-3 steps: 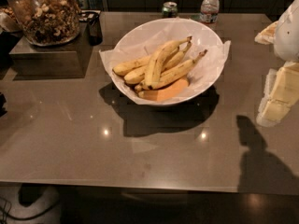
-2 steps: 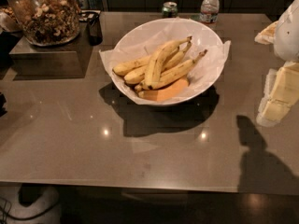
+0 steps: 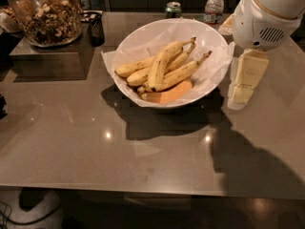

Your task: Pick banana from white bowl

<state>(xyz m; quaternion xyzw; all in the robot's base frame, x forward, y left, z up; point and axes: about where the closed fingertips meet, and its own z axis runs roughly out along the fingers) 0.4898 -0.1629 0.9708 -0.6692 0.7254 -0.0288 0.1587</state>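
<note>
The white bowl [image 3: 143, 37], wide and lined with crinkled white paper, stands on the brown table towards the back middle. Several yellow bananas [image 3: 164, 70] lie across it, stems pointing up and right, over an orange piece [image 3: 169, 93] at the bowl's front. My gripper [image 3: 240, 95], cream-coloured under a white arm housing [image 3: 267, 18], hangs just right of the bowl's right rim, above the table. It holds nothing that I can see.
A glass jar of nuts [image 3: 45, 15] stands on a raised dark block at the back left, with a black object [image 3: 95, 27] beside it. A green can [image 3: 173, 9] and a water bottle [image 3: 214, 6] stand behind the bowl. The table's front edge [image 3: 143, 190] runs across the bottom.
My gripper and arm have moved left and up, from the right edge of the view to just beside the bowl's right rim. The bowl and bananas have not moved.
</note>
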